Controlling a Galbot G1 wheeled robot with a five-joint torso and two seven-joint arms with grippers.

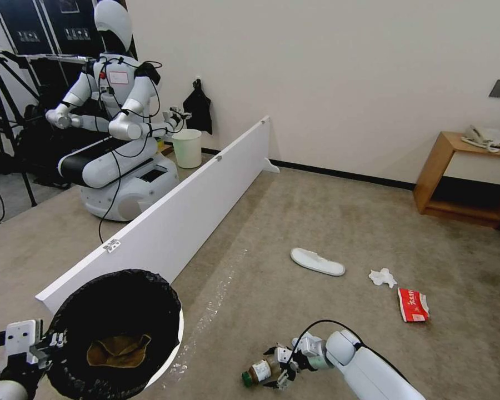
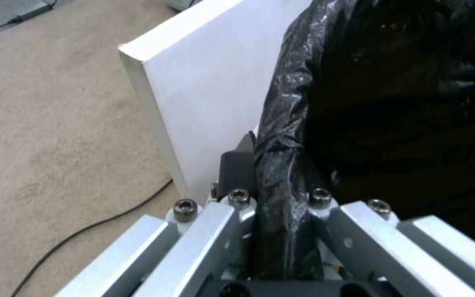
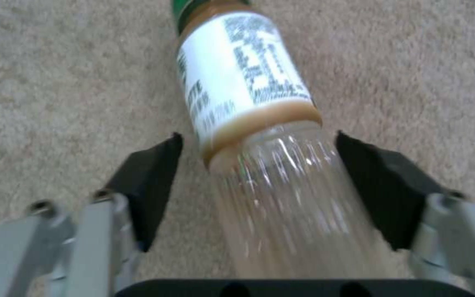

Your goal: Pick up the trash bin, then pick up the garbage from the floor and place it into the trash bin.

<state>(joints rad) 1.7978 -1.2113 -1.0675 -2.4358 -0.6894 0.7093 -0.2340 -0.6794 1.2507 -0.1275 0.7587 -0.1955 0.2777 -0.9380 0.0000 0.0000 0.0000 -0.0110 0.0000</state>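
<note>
Right gripper sits low over the carpet at the near edge of the head view, its black pads spread wide on either side of the bottle, with gaps between pads and bottle in the right wrist view. That bottle lies on its side on the carpet, clear ribbed body between the pads, white label and green cap pointing away from the wrist. Left gripper is at the near left, pinched tight on the rim of the trash bin; in the left wrist view its fingers clamp the black bag folded over the rim. Inside the bin lies crumpled brown paper. Just behind the bin stands a long white board on edge, running away toward the far wall.

Farther out on the carpet, to the right, lies a red-white packet, then a white tissue near it, and a white slipper a little to their left. Beyond the board stands another white robot with an unlined pale bin beside it. A wooden side table with a telephone stands against the far wall on the right
</note>
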